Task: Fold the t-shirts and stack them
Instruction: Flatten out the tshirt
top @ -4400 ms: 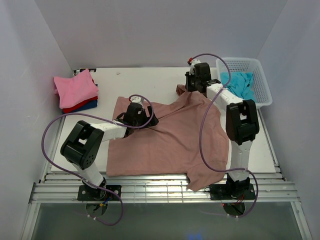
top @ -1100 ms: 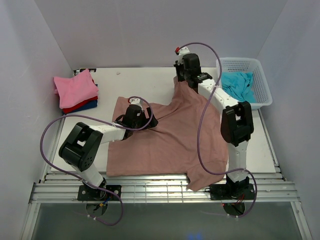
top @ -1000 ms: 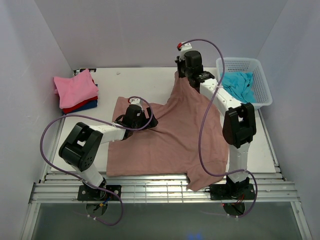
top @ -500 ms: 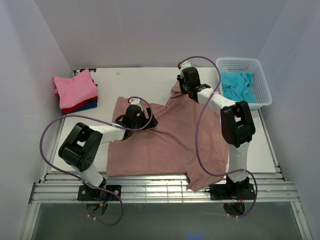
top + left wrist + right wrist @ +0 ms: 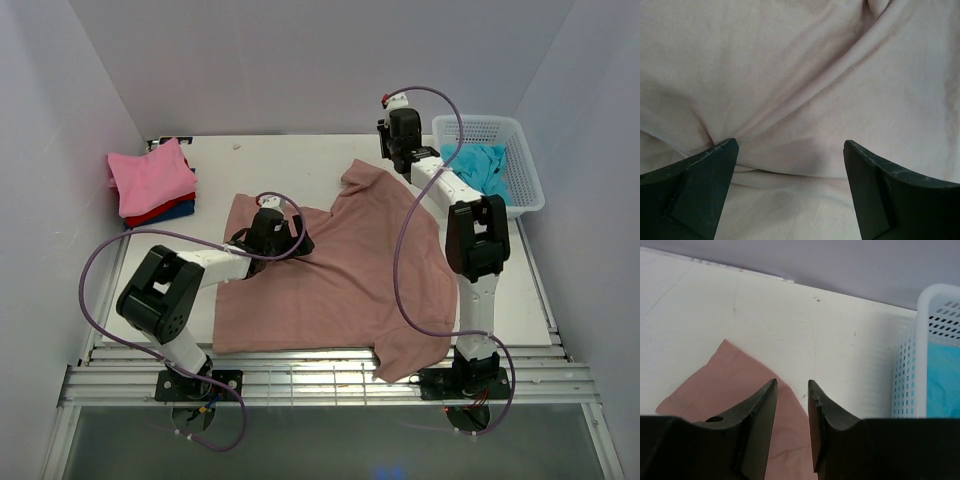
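Rose-brown t-shirt [image 5: 340, 270]: flat at the centre of the table [image 5: 290, 160]; sleeve [image 5: 362, 180], raised a second ago, now lies at 1 o'clock.
Right gripper [image 5: 791, 385]: released, fingers parted, empty, just past the sleeve.
Left gripper [image 5: 790, 147]: unchanged, wide apart on the cloth.

White table [image 5: 285, 162], plain grey walls [image 5: 300, 60]

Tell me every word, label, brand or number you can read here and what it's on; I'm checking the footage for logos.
None: no readable text in any view. The rose-brown shirt, the folded shirts, the turquoise shirt, the white basket and the table are all plain.
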Motion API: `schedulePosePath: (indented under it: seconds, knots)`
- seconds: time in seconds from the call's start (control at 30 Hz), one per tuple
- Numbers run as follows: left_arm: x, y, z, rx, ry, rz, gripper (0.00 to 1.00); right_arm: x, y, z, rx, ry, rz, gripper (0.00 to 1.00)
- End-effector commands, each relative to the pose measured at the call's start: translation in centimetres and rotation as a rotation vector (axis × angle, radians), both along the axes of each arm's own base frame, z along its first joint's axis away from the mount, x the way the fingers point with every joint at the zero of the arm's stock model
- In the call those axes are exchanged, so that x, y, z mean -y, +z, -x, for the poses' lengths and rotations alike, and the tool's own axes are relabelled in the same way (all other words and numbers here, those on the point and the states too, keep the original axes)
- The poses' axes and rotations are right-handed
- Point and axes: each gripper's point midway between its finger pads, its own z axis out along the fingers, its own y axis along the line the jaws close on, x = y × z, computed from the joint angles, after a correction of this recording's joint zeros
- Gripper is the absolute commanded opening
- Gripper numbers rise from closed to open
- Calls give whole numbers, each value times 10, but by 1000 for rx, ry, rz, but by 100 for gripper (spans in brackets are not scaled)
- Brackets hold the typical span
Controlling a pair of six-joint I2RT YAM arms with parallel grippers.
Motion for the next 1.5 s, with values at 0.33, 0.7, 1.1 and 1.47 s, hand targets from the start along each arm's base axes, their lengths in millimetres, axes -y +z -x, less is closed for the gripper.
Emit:
schedulePosePath:
  seconds: [0.33,0.7,1.1,1.47]
  knots:
    - [-41,83,-42,257,165,-101,98,-15,-69,-43,-91,119,-82,31]
    - [-95,76,-94,282,278,-143,0,-33,-45,-36,0,230,-155,8]
    - [-89,20,-112,166,241,-147,0,-64,-81,-28,-155,379,-226,8]
    - [-100,-2,-117,115,267,-145,0,-67,-121,-17,-310,382,-244,8]
